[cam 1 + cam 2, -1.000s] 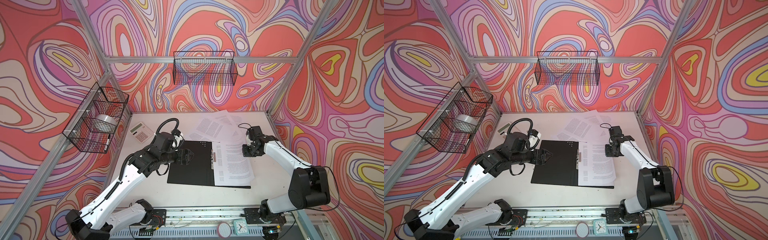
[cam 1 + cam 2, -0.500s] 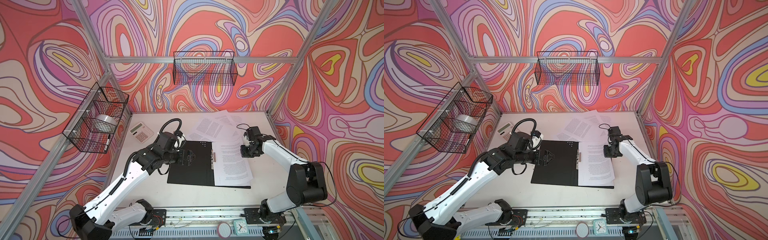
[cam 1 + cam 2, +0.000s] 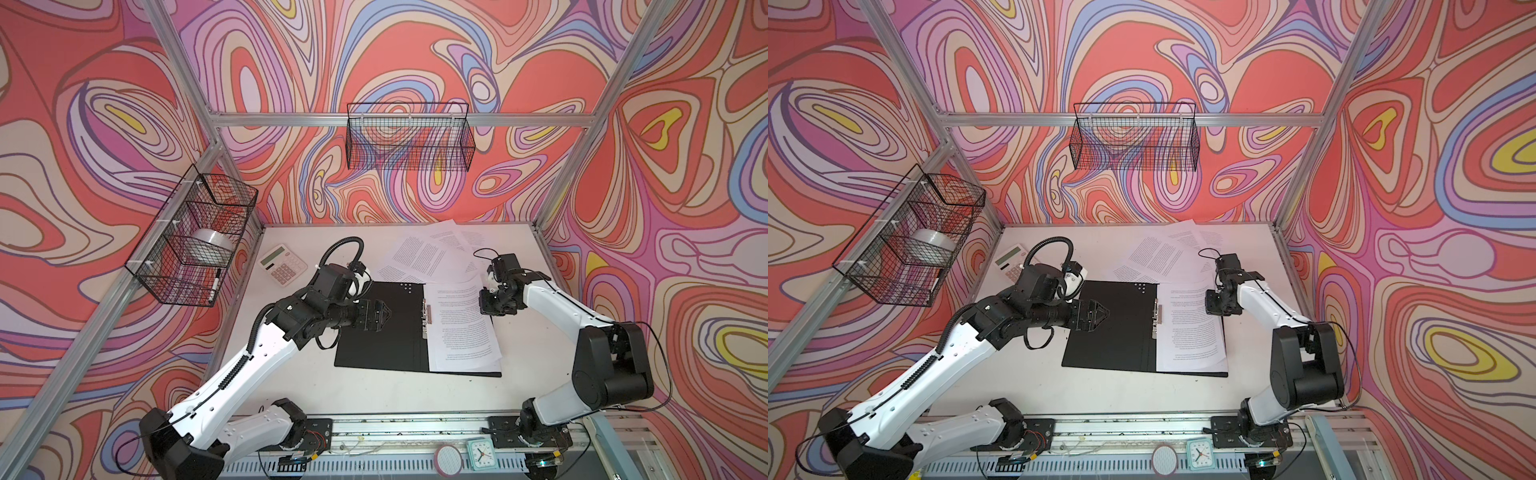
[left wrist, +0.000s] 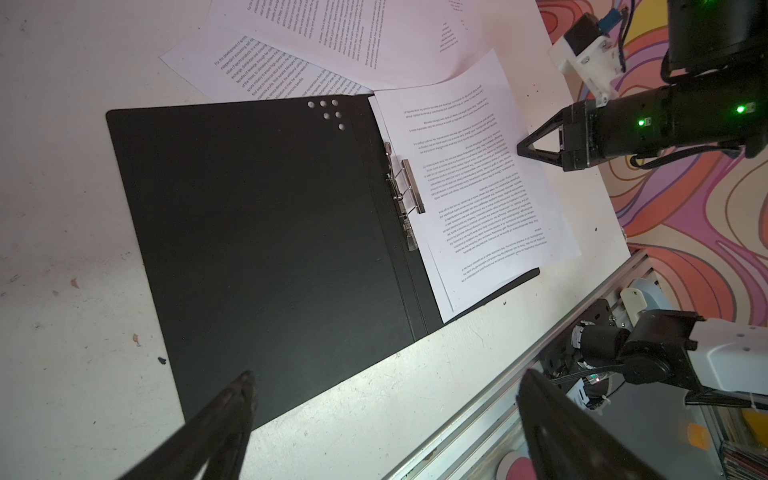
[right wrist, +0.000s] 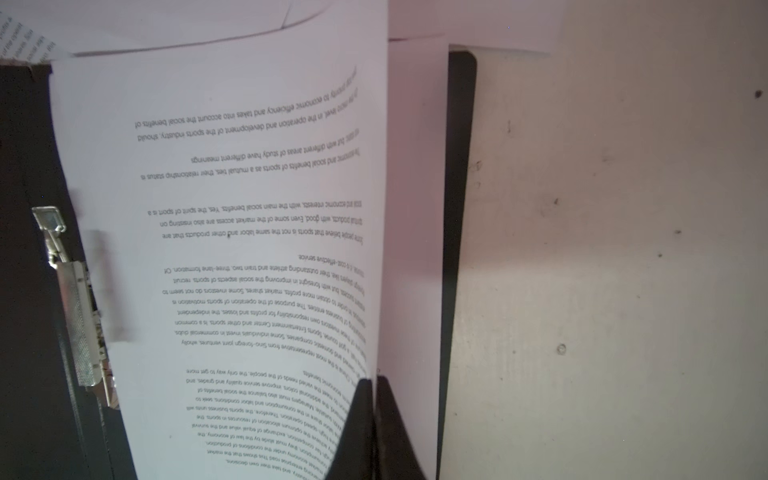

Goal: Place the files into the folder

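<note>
Top views: folder (image 3: 382,332) lies open on the counter (image 3: 374,395), inside up for loading; loose files (image 3: 424,253) lie behind it.
Left wrist: left end effector (image 4: 386,386) gapes empty over the folder's bare half.
Right wrist: right end effector (image 5: 374,380) pinches a sheet (image 5: 249,187) by its edge, seemingly to square it in the folder.

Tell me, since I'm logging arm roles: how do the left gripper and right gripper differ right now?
On the left gripper the fingers stand wide apart; on the right gripper they are pressed together. The left gripper holds nothing; the right gripper pinches the edge of a printed sheet. The left gripper hovers over the bare black half of the folder; the right gripper is at its sheet-covered half. Both have black fingers.
</note>
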`<state>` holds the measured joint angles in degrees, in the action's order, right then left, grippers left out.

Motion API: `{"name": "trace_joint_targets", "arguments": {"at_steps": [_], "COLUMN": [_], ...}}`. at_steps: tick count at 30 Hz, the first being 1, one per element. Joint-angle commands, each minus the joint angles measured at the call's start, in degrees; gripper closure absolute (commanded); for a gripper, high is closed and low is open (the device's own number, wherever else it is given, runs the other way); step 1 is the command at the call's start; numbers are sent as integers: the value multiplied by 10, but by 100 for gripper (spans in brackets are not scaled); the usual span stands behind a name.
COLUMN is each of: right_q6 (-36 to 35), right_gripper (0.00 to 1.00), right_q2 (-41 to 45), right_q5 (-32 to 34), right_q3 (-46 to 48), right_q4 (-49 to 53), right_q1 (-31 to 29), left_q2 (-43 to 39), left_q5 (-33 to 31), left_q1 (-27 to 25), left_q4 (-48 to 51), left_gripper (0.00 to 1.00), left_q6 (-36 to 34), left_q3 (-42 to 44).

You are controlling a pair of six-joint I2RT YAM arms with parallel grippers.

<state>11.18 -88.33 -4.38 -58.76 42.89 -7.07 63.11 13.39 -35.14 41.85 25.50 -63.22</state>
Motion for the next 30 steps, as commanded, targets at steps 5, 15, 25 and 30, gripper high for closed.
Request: {"name": "trace_joint_targets", "arguments": {"at_steps": [5, 15, 25, 30], "right_q6": [23, 27, 27, 30], "right_gripper": [100, 100, 100, 100], "right_q2": [-3, -1, -10, -13], "right_q5": [-14, -19, -22, -23], "right_q3": [13, 26, 25, 27], "right_q4": [-5, -11, -12, -13], "right_q1": [2, 1, 0, 0], "left_q2": [-3, -3, -2, -3], "left_q5": [9, 14, 12, 3], "left_q1": [5, 5, 6, 6], "left_q4": [12, 8, 8, 10], "left_gripper": [2, 2, 2, 0], "left_q6": [-7, -4, -4, -3], "left_q3": [6, 11, 11, 9]}}
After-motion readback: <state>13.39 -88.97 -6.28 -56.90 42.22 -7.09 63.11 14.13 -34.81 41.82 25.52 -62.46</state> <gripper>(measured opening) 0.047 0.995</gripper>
